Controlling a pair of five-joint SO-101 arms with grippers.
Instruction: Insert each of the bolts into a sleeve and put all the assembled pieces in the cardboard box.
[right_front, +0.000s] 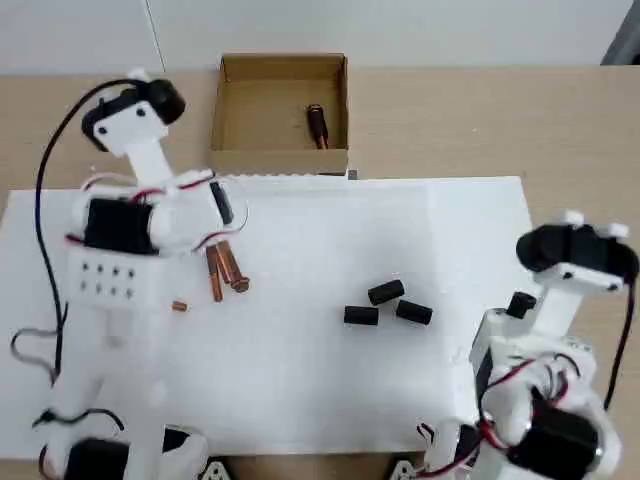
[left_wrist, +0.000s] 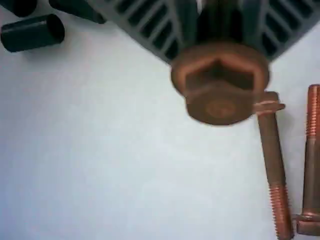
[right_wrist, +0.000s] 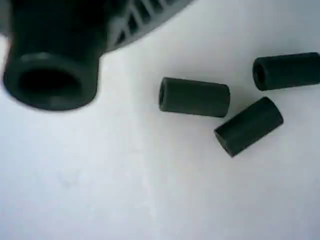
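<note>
My left gripper (left_wrist: 216, 35) is shut on a copper bolt (left_wrist: 220, 92), whose hex head faces the camera. It hangs over the left part of the white sheet, just above two loose bolts (right_front: 215, 272) (right_front: 234, 268). In the left wrist view these two bolts (left_wrist: 272, 165) (left_wrist: 311, 160) lie side by side. My right gripper (right_front: 521, 305) is shut on a black sleeve (right_wrist: 50, 80), held at the sheet's right edge with its open end outward. Three more sleeves (right_front: 386, 292) (right_front: 361, 316) (right_front: 414, 312) lie mid-sheet. The cardboard box (right_front: 230, 100) holds one assembled piece (right_front: 317, 125).
A small copper piece (right_front: 179, 306) lies left of the loose bolts. The white sheet (right_front: 330, 400) covers most of the wooden table. The box stands just beyond its far edge. The arm bases and cables take up the near left and near right corners.
</note>
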